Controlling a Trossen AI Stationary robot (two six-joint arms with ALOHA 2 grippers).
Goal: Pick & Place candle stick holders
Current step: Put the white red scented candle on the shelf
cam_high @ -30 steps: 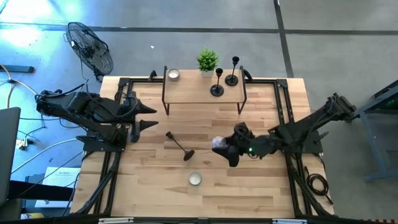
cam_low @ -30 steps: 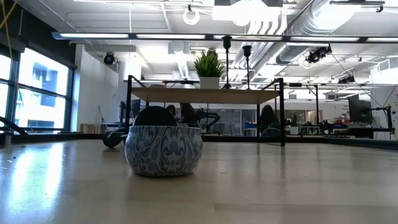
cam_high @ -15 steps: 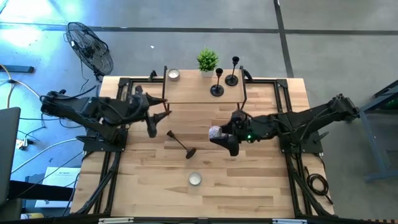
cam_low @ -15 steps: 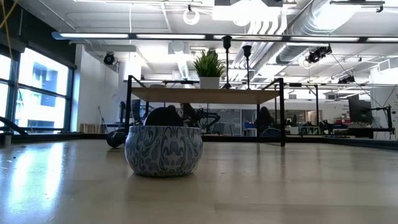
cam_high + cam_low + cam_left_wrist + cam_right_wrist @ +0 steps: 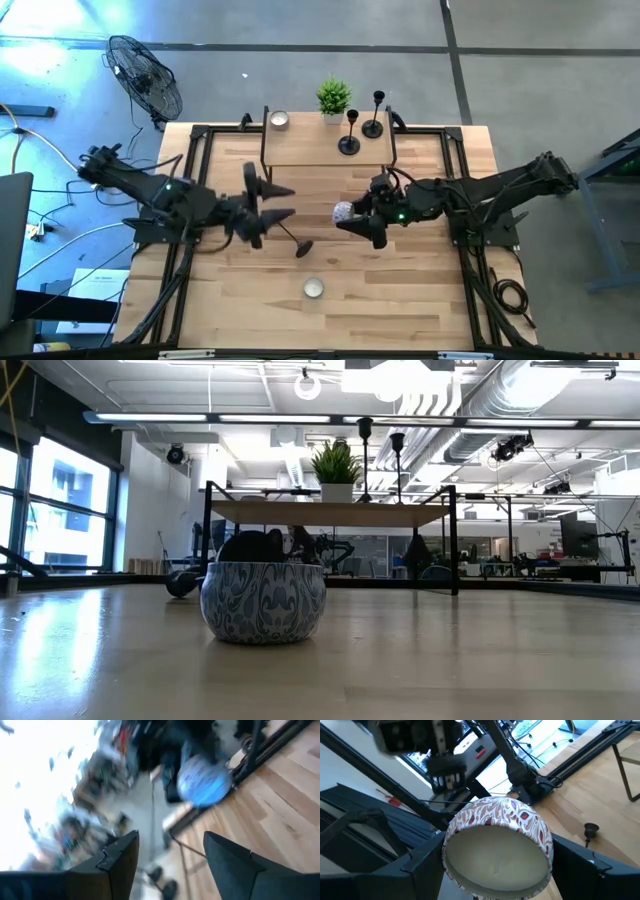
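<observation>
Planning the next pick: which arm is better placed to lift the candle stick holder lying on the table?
Left. The left gripper is open and empty, high above the table on the fallen candle stick holder's side. The right gripper is shut on a patterned candle tin, so it isn't free.

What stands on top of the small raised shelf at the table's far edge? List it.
On the raised shelf: a white tealight, a green potted plant and two upright black candle stick holders. Whatever lies beneath the shelf top is covered from above.
</observation>
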